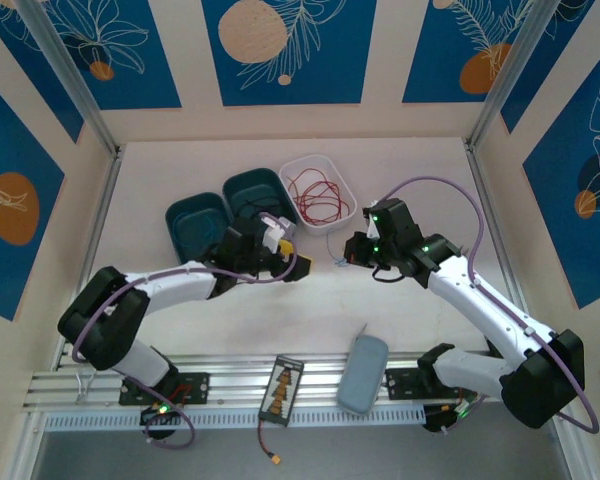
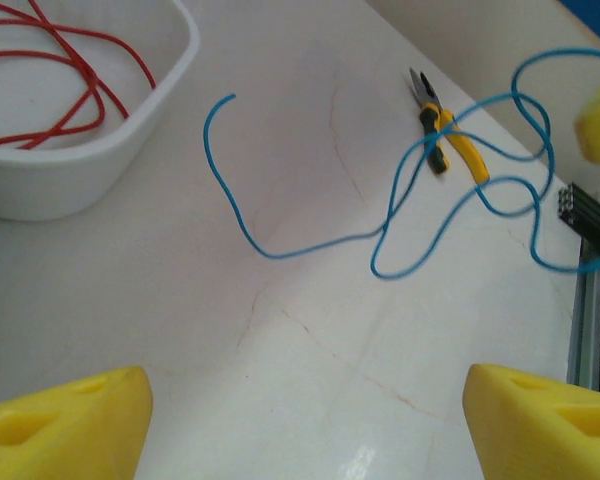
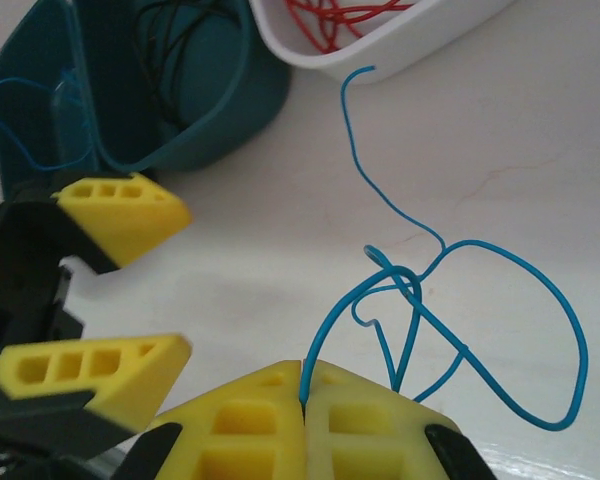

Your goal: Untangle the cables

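Loosely knotted thin blue wire (image 3: 408, 283), right pincer (image 3: 304, 372) pinching one end

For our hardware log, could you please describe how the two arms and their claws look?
The left arm and right arm share white shells, black joints and black bases. A thick purple cable loops along each, and small green lights glow on the right one. The left claw and right claw carry yellow wedge-shaped fingers with rectangular cut-outs on black mounts.
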